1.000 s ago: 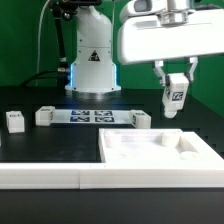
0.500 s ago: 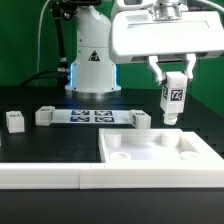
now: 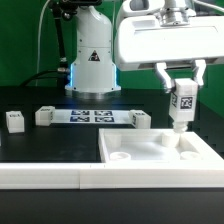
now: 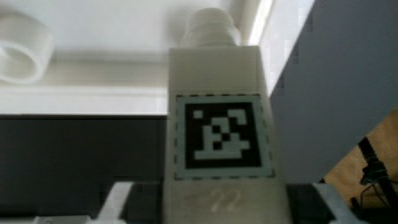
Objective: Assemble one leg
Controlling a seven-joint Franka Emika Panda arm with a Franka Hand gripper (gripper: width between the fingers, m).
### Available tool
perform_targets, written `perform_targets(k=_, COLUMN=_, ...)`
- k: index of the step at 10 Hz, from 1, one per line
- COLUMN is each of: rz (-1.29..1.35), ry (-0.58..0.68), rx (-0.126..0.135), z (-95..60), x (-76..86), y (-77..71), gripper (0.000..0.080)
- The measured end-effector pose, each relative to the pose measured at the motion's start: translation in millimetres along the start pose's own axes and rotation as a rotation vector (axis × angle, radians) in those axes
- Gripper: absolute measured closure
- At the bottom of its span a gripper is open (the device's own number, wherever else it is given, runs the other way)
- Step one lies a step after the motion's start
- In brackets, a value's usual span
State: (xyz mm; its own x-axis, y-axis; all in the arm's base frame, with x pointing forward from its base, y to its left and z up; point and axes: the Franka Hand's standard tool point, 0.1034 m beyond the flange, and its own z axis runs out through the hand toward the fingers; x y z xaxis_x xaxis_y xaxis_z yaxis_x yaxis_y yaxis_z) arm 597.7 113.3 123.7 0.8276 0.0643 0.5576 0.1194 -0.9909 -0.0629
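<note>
One leg (image 3: 181, 107), likely light stiff plastic, pinched at its top by the gripper (image 3: 181, 88), upright just above a corner socket (image 3: 187, 141) of the panel (image 3: 140, 152); smooth, may slip.

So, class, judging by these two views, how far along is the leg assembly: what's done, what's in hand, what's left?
Done: the leg is off the table, upright in the shut gripper. In hand: it hangs over the panel's far corner on the exterior view's right, its lower end near a socket but apparently not seated. Left: lower it in, fix it, let go.
</note>
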Motion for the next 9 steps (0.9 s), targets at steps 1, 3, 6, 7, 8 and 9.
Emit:
perform_targets(k=1, rz=0.003, ry=0.007, rx=0.002, z=7.0, x=6.2, y=-0.7, gripper=0.0506)
perform_targets(k=3, rz=0.004, ry=0.0, rx=0.004, z=15.7, x=2.1, y=-1.4, gripper=0.0506)
perform_targets(k=6, rz=0.0, ry=0.011, rx=0.003, z=23.9, x=-5.9, y=-4.6, gripper=0.0506)
perform_targets(k=7, rz=0.0, ry=0.018, rx=0.003, z=24.9, x=-4.8, y=-5.3, gripper=0.0506)
perform_targets(k=8, rz=0.001, ry=0.024, rx=0.003, z=26.4, x=-2.3, y=-5.2, gripper=0.0506)
perform_targets(k=9, rz=0.002, ry=0.028, rx=0.002, z=27.8, x=-0.7, y=-4.3, gripper=0.0506)
